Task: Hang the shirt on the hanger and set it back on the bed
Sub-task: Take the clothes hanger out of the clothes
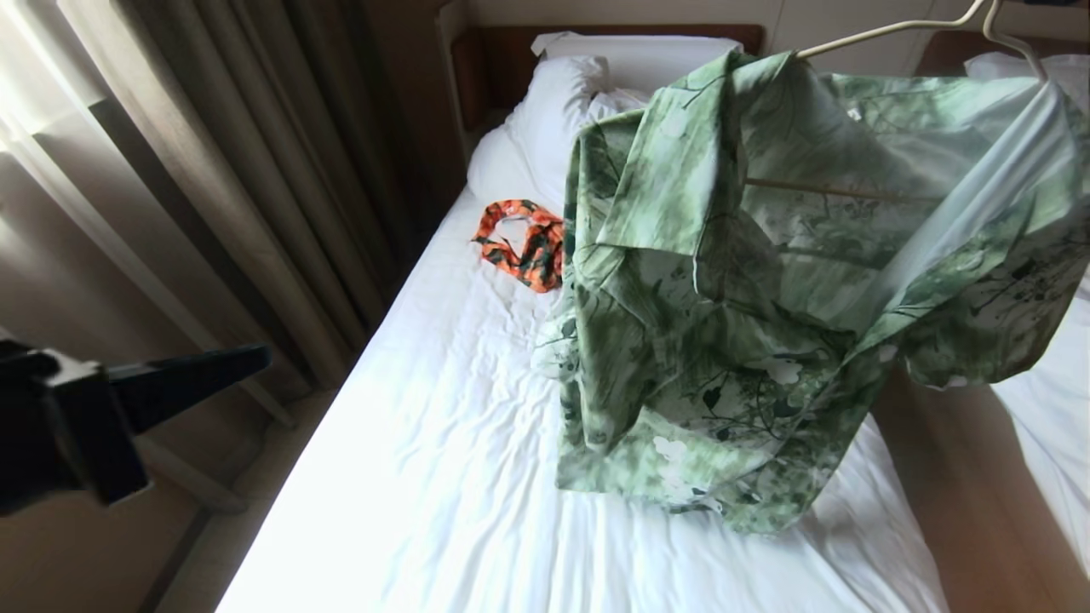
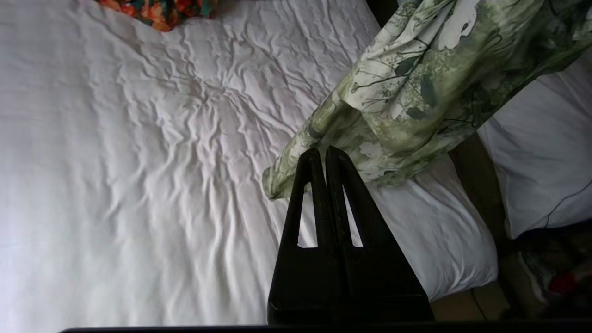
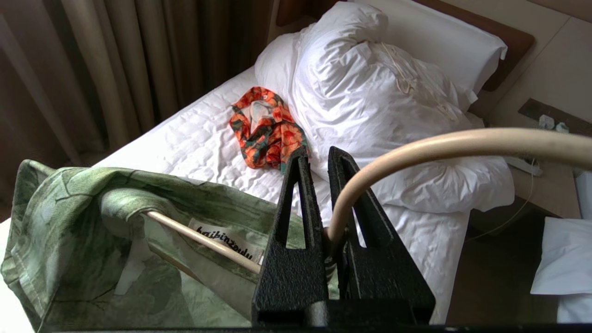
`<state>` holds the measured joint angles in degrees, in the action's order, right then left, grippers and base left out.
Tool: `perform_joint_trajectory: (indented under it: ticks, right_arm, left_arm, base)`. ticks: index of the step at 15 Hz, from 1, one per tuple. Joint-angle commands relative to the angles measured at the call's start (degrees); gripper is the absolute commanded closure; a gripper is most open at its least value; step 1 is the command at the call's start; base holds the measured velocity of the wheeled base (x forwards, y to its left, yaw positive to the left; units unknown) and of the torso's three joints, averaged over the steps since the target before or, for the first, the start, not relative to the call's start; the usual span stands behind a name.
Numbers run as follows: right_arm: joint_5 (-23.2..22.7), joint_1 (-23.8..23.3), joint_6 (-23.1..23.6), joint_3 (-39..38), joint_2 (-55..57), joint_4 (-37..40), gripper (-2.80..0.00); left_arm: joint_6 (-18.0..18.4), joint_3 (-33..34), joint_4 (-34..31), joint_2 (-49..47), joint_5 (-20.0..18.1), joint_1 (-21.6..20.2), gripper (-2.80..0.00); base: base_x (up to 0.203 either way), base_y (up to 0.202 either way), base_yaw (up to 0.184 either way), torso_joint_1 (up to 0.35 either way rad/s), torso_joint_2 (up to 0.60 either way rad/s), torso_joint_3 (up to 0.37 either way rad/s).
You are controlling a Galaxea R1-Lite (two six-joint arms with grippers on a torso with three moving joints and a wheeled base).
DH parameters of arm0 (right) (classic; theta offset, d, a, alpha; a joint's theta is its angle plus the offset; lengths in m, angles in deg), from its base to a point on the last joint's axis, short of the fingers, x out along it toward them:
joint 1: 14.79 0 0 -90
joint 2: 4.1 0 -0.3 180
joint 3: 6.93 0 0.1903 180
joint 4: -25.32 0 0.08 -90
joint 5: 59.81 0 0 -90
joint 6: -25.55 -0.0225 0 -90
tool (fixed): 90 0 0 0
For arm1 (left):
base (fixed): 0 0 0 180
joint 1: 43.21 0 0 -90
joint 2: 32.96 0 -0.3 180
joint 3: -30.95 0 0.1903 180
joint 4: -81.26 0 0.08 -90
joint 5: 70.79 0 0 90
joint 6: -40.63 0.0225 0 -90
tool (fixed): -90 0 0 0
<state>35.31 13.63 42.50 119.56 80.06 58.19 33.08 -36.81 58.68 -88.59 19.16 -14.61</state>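
Note:
The green and white shirt (image 1: 766, 281) hangs on the cream hanger (image 1: 886, 30) above the right half of the bed (image 1: 443, 426); its lower hem touches the wrinkled sheet. My right gripper (image 3: 319, 155) is shut on the hanger (image 3: 439, 145) at the base of its hook, with the shirt's collar and label (image 3: 92, 222) just below. That gripper is outside the head view. My left gripper (image 2: 325, 150) is shut and empty, its tips well left of the shirt. In the head view it shows at the lower left (image 1: 251, 362).
An orange-and-dark-green garment (image 1: 524, 243) lies on the sheet near the bunched duvet (image 3: 370, 101) and pillow (image 3: 444, 41). Curtains (image 1: 213, 170) hang along the bed's left side. A second white bed (image 1: 1052, 409) stands right, across a narrow floor gap (image 1: 962, 485).

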Motion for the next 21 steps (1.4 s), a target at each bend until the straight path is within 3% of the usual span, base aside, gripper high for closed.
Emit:
perform_joint_trajectory:
  ticks: [1, 3, 4, 5, 8, 11, 14, 17, 21]
  right_arm:
    - [0.06, -0.03, 0.11, 0.32, 0.92, -0.01, 0.00]
    - [0.07, -0.03, 0.00, 0.23, 1.11, -0.57, 0.00]
    - [0.07, 0.05, -0.06, 0.23, 1.59, -1.51, 0.00]
    - [0.13, 0.06, -0.07, 0.23, 2.10, -2.78, 0.00]
    - [0.32, -0.03, -0.07, 0.14, 3.38, -4.15, 0.00]
    - [0.24, -0.38, -0.07, -0.12, 3.39, -3.97, 0.00]
    - [0.15, -0.38, -0.16, -0.30, 3.39, -3.71, 0.00]
    - [-0.09, -1.33, -0.25, -0.38, 3.42, -3.74, 0.00]
    - [-2.48, -3.77, -0.25, -0.35, 3.83, -4.07, 0.00]
  left_arm:
    - [-0.06, -2.26, 2.70, -8.86, 0.06, 3.31, 0.00]
    - [-0.07, -4.67, 6.68, -13.67, 0.20, 8.45, 0.00]
    - [-0.17, -5.42, 7.30, -15.07, 0.21, 10.91, -0.69]
    - [-0.22, -5.74, 7.94, -16.42, 0.29, 13.10, -2.80]
    - [-0.04, -5.49, 11.81, -20.08, 2.97, 17.97, -2.80]
    - [0.26, -5.45, 14.37, -22.26, 5.73, 19.93, -2.80]
    - [0.83, -7.18, 18.15, -28.18, 7.21, 20.20, -2.80]
    - [4.94, -12.69, 22.23, -35.39, 9.33, 19.08, -2.80]
    - [6.14, -15.94, 23.01, -39.14, 9.50, 17.03, -2.80]
  base:
    - [0.000, 0.000, 0.000, 0.000, 0.00, 0.000]
    - [0.000, 0.000, 0.000, 0.000, 0.00, 0.000]
    - [0.000, 0.000, 0.000, 0.000, 0.00, 0.000]
    - [0.000, 0.000, 0.000, 0.000, 0.00, 0.000]
    - [0.000, 0.000, 0.000, 0.000, 0.00, 0.000]
    - [0.000, 0.000, 0.000, 0.000, 0.00, 0.000]
    - [0.000, 0.000, 0.000, 0.000, 0.00, 0.000]
    - [0.000, 0.000, 0.000, 0.000, 0.00, 0.000]
    - [0.000, 0.000, 0.000, 0.000, 0.00, 0.000]
